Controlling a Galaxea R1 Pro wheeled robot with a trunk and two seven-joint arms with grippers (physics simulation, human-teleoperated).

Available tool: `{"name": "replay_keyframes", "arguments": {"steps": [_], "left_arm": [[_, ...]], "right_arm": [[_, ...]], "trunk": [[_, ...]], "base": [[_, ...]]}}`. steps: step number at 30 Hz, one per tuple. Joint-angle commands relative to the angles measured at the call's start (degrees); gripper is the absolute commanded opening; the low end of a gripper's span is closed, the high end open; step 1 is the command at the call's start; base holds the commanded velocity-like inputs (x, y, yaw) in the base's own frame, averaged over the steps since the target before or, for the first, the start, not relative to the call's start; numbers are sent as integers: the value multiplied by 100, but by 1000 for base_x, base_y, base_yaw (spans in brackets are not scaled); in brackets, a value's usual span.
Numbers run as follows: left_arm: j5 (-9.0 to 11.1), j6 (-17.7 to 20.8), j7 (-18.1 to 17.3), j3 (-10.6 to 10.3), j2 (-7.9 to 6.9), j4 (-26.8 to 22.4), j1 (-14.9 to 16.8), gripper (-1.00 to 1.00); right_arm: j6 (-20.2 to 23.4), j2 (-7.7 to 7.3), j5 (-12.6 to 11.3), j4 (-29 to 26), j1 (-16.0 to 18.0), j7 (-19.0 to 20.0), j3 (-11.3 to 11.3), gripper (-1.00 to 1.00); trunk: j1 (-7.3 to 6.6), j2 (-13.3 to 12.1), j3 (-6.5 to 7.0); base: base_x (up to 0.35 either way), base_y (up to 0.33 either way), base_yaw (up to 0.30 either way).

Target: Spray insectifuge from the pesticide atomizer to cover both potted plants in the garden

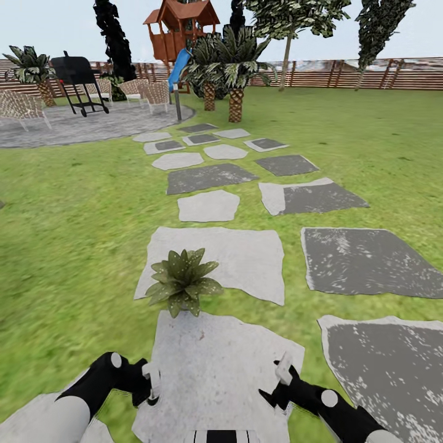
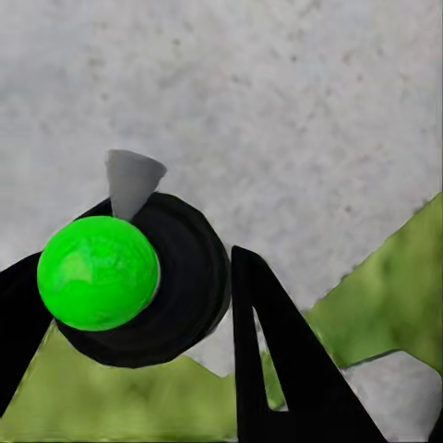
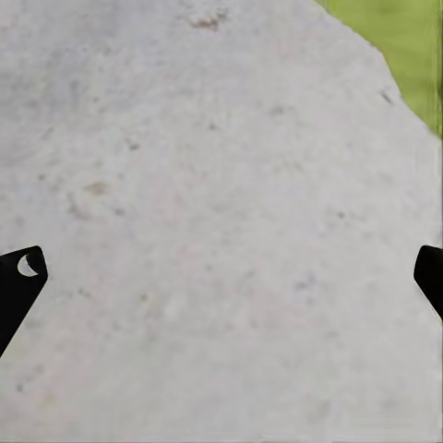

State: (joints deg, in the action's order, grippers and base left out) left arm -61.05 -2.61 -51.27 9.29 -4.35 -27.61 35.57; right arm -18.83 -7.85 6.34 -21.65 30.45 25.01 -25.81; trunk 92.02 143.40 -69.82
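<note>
Left gripper [image 2: 138, 305] is seen clamped around the atomizer [image 2: 138, 277], a black round body with a bright green ball top and a grey nozzle; no writing can be read on it. Right gripper [image 3: 221, 277] is held wide open and empty above a pale stepping stone [image 3: 203, 185]. One potted plant [image 1: 182, 280], a low rosette of pointed green leaves, sits ahead of both grippers, at the gap between two stones on the lawn [image 1: 74, 234].

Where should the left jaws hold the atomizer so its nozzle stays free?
On the round black body of the atomizer, jaws across its sides, coming from the side opposite the grey nozzle. The green ball is smooth and likely to slip. The left gripper looks placed that way already.
</note>
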Motion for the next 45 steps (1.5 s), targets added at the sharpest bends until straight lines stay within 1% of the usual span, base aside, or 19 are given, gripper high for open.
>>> {"name": "replay_keyframes", "arguments": {"steps": [1, 3, 7, 10, 14, 19, 20, 21, 22, 25, 28, 31, 33, 35, 37, 39, 42, 45], "left_arm": [[-85, 6, -62, 35, -27, -39, 36, -100], [-152, 73, -126, -29, -64, -103, 102, -100], [-199, 204, -254, -99, -9, -232, 197, -100], [-261, 301, -344, -195, 89, -280, 195, -100], [-265, 429, -474, -323, 220, -288, 208, -100], [-272, 446, -533, -482, 384, -337, 235, -100], [-272, 446, -533, -513, 417, -347, 235, -100], [-271, 446, -533, -545, 450, -357, 237, -100], [-269, 446, -533, -1492, 682, -362, 237, -100], [-269, 448, -533, -1522, 706, -368, 234, -100], [-274, 453, -533, -1532, 767, -369, 231, -100], [-281, 455, -533, -1535, 821, -369, 231, -100], [-288, 454, -533, -1543, 902, -368, 231, -100], [-297, 460, -528, -1553, 987, -374, 231, -100], [-296, 468, -526, -1661, 1033, -376, 231, -100], [-294, 460, -525, -1768, 1049, -376, 231, -100], [-271, 455, -514, -1803, 1065, -378, 231, -100], [-235, 460, -508, -1815, 1117, -384, 231, -100]], "right_arm": [[-31, -2, 62, -34, 35, -1, 6, 100], [-32, 1, 66, -99, 101, 2, 3, 100], [-31, 6, 187, -229, 209, 19, 6, 100], [-35, 66, 281, -326, 208, 111, 6, 100], [-30, 173, 408, -455, 207, 240, 13, 100], [-25, 319, 565, -617, 207, 400, 15, 100], [-28, 352, 596, -649, 207, 432, 15, -100], [-30, 384, 628, -681, 207, 465, 15, -100], [-31, 427, 1601, -1292, 207, 1542, 15, -100], [-32, 444, 1599, -1337, 207, 1564, 15, -100], [-25, 451, 1598, -1400, 207, 1572, 15, -100], [-18, 497, 1604, -1414, 207, 1576, 14, -100], [-16, 546, 1607, -1431, 207, 1577, 15, -100], [-15, 625, 1620, -1512, 207, 1571, 11, -100], [-12, 673, 1620, -1619, 207, 1577, 9, -100], [-12, 699, 1617, -1661, 207, 1581, 8, -100], [-14, 723, 1623, -1667, 207, 1585, 11, -100], [-15, 731, 1610, -1668, 207, 1586, 8, -100]], "trunk": [[-1, 2, -5], [-1, 2, -5], [-1, 2, -5], [-1, 2, -5], [-1, 2, -5], [-1, 2, -5], [-1, 2, -5], [-1, 2, -5], [-1, 2, -5], [-1, 2, -5], [-1, 2, -5], [-1, 2, -5], [-1, 2, -5], [-1, 2, -5], [-1, 2, -5], [-1, 2, -5], [-1, 2, -5], [-1, 2, -5]], "base": [[0, 0, 0], [0, 0, 0], [0, 0, 0], [0, 0, 0], [0, 0, 0], [0, 0, 0], [0, 0, 0], [0, 0, 0], [0, 0, 0], [0, 0, 0], [0, 0, 0], [0, 0, 0], [0, 0, 0], [0, 0, 0], [0, 0, 0], [0, 0, 0], [0, 0, 0], [0, 0, 0]]}}
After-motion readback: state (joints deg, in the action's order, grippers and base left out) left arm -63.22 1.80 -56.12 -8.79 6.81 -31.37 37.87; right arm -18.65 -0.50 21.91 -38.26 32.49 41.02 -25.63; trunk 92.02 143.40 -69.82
